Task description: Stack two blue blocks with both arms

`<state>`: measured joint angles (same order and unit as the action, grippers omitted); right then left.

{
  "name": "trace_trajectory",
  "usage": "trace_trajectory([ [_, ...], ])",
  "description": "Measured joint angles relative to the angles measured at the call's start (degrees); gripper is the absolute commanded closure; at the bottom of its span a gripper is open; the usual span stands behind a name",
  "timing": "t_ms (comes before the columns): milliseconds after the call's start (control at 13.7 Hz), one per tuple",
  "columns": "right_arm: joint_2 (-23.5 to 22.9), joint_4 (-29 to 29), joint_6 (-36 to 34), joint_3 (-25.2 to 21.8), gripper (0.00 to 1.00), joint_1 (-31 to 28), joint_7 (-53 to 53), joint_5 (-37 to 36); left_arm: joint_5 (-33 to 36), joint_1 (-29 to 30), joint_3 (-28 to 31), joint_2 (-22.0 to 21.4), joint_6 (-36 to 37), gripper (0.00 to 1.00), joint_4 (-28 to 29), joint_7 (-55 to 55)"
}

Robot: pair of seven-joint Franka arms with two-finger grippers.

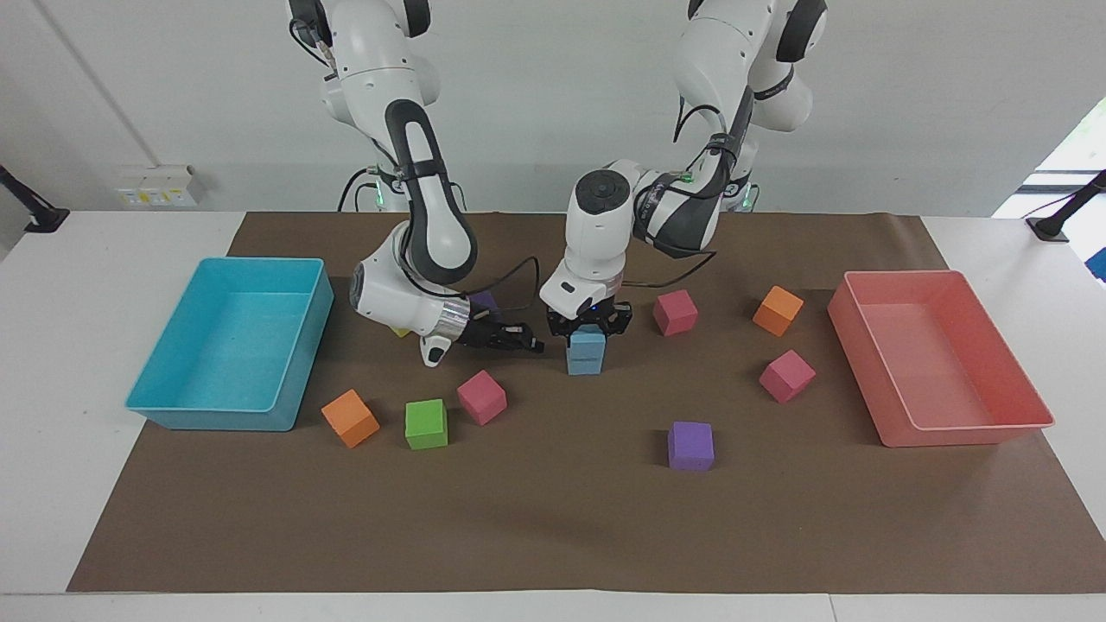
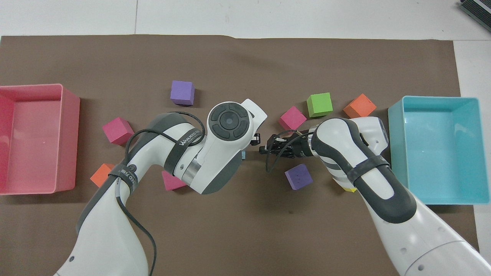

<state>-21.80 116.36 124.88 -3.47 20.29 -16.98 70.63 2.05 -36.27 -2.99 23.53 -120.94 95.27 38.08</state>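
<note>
Near the middle of the brown mat (image 1: 553,536), the two blue blocks were seen one on the other. The lower blue block (image 1: 585,363) lay on the mat, and the upper blue block (image 1: 587,342) sat squarely on it. The left gripper (image 1: 588,326) pointed straight down over this stack, and its fingers were clenched on the sides of the upper blue block. In the overhead view the stack was almost hidden under the left arm (image 2: 226,126); only a thin blue edge was visible there.

The right gripper (image 1: 518,339) was held low and slanted just beside the stack, toward the right arm's end of the table, with its tip directed at the blocks but apart from them. Its pincer was closed.

On the mat other cubes were scattered. A pink cube (image 1: 481,396), a green cube (image 1: 426,424) and an orange cube (image 1: 350,417) lay toward the right arm's end, farther from the robots than the stack. A purple cube (image 1: 690,445) lay alone, farthest from the robots. Another pink cube (image 1: 675,312) was beside the stack toward the left arm's end, and a second orange cube (image 1: 778,310) and a third pink cube (image 1: 786,375) were near the pink tray (image 1: 968,423). The cyan tray (image 1: 216,415) stood at the right arm's end.
</note>
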Motion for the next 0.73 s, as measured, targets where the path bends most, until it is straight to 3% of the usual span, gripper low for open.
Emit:
trace_trajectory([
  [729,0.0,0.0,0.0,0.0,1.00,0.0,0.0,0.0,0.0,0.0,0.0,0.0,0.0,1.00,0.5,1.0],
])
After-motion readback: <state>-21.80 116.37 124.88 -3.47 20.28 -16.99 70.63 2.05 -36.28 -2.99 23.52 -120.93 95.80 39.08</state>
